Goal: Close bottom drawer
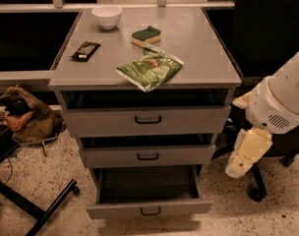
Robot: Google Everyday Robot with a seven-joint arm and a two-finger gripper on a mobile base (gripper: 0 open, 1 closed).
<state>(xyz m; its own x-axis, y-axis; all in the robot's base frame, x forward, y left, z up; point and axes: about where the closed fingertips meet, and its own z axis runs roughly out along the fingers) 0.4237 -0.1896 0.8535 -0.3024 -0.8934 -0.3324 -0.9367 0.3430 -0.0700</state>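
the bottom drawer (pixel 149 208) sits at 6 o'clock in the view, the lowest of three in the grey cabinet (pixel 208 58). it is pulled well out, so its dark inside shows behind the short grey front, and its small black loop handle (pixel 150 211) is in the middle of that front. the middle drawer (pixel 147 156) and top drawer (pixel 147 121) above it stand out less, each with a dark gap over it.

the gripper (pixel 240 163) hangs at about 4 o'clock in the view, a cream piece under the arm's white rounded housing (pixel 280 102), off the cabinet's right side. it touches nothing and holds nothing that shows; the claw is fully open. from the claw, the bottom drawer lies at about 8 o'clock, lower and to the side, with its right front corner near but apart.

on the cabinet top lie a white bowl (pixel 106 16) at 11 o'clock, a green-topped sponge (pixel 146 35), a dark packet (pixel 85 50) and a green bag (pixel 149 69) at the front edge. a brown bag (pixel 29 119) rests on the speckled floor (pixel 41 181) at 9 o'clock.
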